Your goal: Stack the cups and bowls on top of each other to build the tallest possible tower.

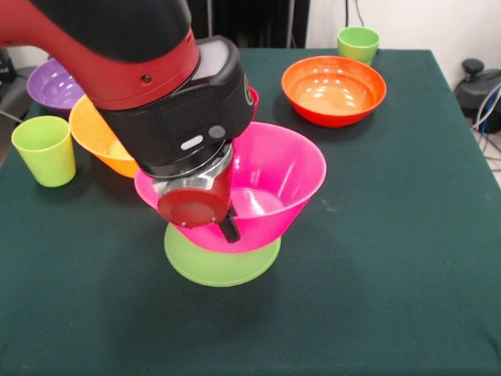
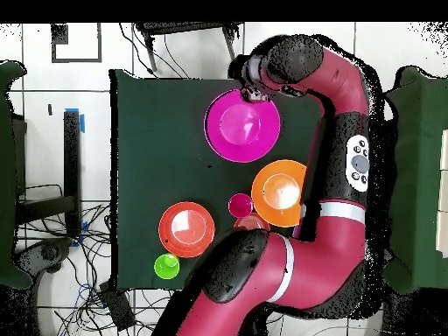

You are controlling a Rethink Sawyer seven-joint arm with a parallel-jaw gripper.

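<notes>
Front view: my gripper (image 1: pixel 229 227) sits on the pink bowl's (image 1: pixel 282 176) near rim, apparently pinching it (grip unclear), bowl atop the inverted lime green bowl (image 1: pixel 223 266); I'd centre it before releasing.

**Arm blocks much of the table**

The arm (image 1: pixel 149 86) covers the near rim of the pink bowl (image 1: pixel 274 180), most of the yellow-orange bowl (image 1: pixel 98 137) and part of the purple bowl (image 1: pixel 51 82). The gripper (image 1: pixel 227 227) shows only one dark tip, so its opening cannot be judged. Overhead, the arm hides several smaller pieces.
</notes>
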